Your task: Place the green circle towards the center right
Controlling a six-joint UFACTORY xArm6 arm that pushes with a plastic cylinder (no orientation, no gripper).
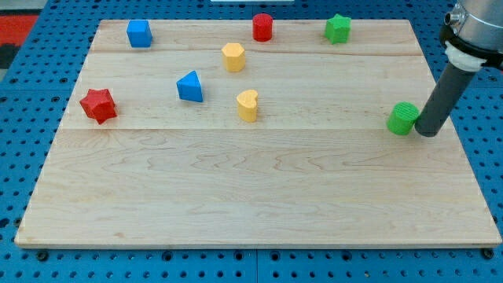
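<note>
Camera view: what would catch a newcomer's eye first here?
The dark rod coming down at the view's right, my tip against the right side of the green circle near the board's right edge. Next, the red star alone at the far left.

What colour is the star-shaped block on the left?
Red: the star block, plainly shown in the camera view.

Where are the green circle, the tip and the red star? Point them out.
green circle (402,118): camera view, on its top face.
my tip (428,131): camera view, on the rod's very end, right of the circle.
red star (98,104): camera view, on its top face.
</note>
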